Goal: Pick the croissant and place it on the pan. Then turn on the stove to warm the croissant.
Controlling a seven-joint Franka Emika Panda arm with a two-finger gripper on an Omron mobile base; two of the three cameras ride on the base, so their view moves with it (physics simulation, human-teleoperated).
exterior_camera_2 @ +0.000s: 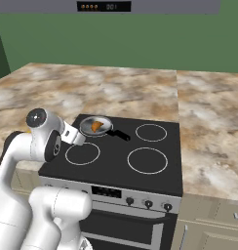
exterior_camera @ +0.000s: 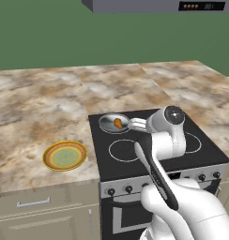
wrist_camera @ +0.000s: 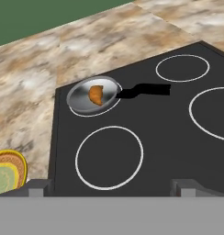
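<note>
One croissant [wrist_camera: 96, 95] I count, in one pan [wrist_camera: 81, 98] on four-burner stove [wrist_camera: 146, 137], beyond my wide, empty pincer [wrist_camera: 111, 186].

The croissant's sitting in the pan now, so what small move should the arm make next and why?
Probably lower the open gripper toward the knobs on the stove's front panel. The croissant already lies in the pan on the rear-left burner and the gripper holds nothing, so only switching on the heat seems left.
</note>
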